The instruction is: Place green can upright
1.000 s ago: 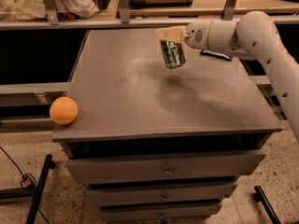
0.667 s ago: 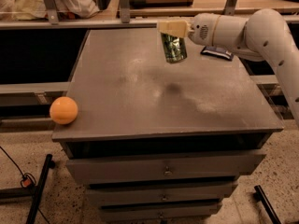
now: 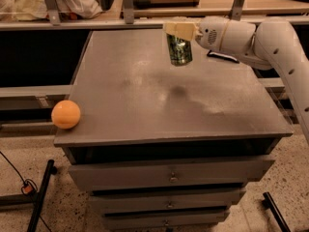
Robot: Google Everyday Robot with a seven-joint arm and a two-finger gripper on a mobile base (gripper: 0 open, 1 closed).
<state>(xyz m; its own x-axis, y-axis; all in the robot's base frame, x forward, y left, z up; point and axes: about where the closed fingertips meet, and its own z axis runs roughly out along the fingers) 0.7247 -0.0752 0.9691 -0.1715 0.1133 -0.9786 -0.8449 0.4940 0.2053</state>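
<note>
The green can (image 3: 179,50) is dark green with pale print and hangs nearly upright in the air above the back middle of the grey tabletop (image 3: 145,100). My gripper (image 3: 177,32) comes in from the right on the white arm and is shut on the can's top end. The can's shadow falls on the table below it, so the can is clear of the surface.
An orange ball (image 3: 66,114) sits at the table's front left corner. A flat dark wrapped bar (image 3: 223,57) lies at the back right, behind my arm. Drawers run below the front edge. A shelf with clutter stands behind the table.
My gripper has carried the green can up and a little toward the back of the table. The orange ball has not moved.
</note>
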